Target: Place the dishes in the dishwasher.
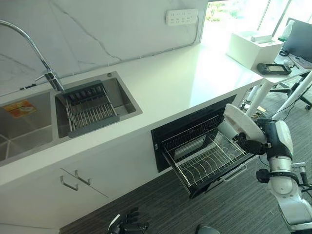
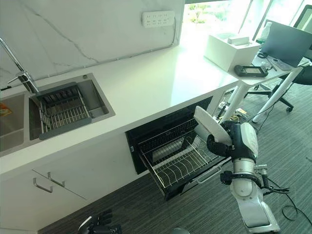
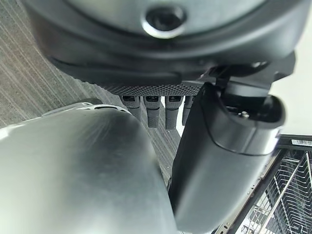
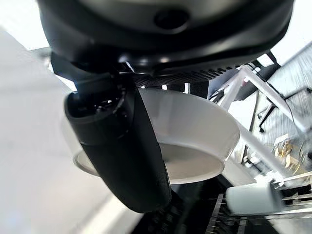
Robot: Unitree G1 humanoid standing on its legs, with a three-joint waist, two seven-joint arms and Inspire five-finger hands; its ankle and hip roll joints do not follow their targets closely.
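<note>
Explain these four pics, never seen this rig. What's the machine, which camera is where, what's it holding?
It is a humanoid robot loading a dishwasher. The two wide pictures come from a stereo camera on its head, looking down at a white counter with a sink, a drain rack and a faucet. Below the counter, the dishwasher stands open with its wire rack pulled out.

The two close pictures come from wrist cameras. The right robot hand grips a white plate, tilted above the rack; the right wrist view shows the thumb across it. The left robot hand hangs well above the floor, with its fingers straight and nothing in it.
</note>
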